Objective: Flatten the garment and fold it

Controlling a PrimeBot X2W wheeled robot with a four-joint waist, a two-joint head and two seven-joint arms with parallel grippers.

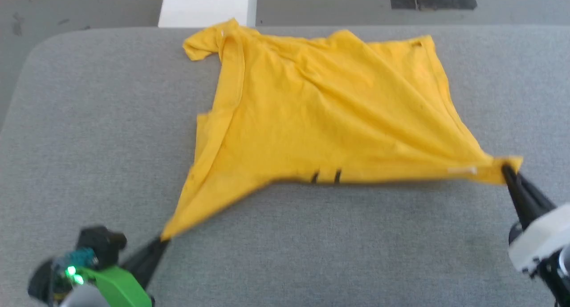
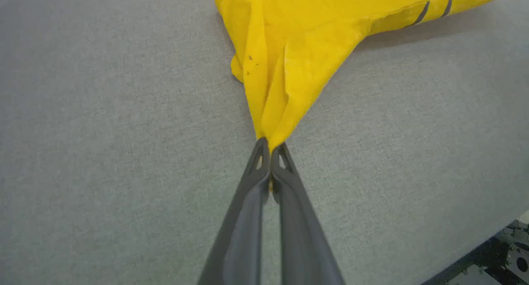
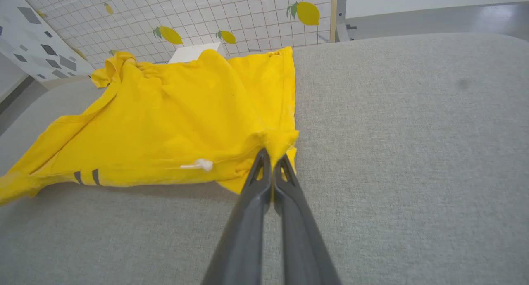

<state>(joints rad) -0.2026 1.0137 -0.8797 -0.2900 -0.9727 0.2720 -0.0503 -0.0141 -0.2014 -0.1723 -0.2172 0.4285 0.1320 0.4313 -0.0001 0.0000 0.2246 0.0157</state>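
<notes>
Left end effector [image 1: 161, 241]: clamped on the near-left corner of the garment [image 1: 320, 115], with a bunched point of yellow cloth pinched between the tips. It sat towards the near left of the surface [image 1: 89, 142].

Right end effector [image 1: 507, 170]: likewise closed on the near-right corner, at the right side of the surface and well apart from the left one.

Garment: yellow, plain side up, lying across the middle and far part of the surface. The near edge was drawn taut between the two held corners and appeared raised a little, with a shadow beneath it. The far part rested on the surface. Diagonal creases ran from the far left towards the right grip, and a sleeve was curled at the far-left corner. Two dark stripes [image 1: 326, 176] showed at the near edge, and a white tag [image 1: 463, 170] lay just beside the right grip.

Other: a white block [image 1: 207, 6] stood beyond the far edge.

Step in hand, as judged: flattening, by stretching the near edge from two corners. No fold had begun.

Next move, as judged: it called for even tension on both corners while the cloth was lowered flat, so the creases would run out. The far-left sleeve would need spreading before any fold.
</notes>
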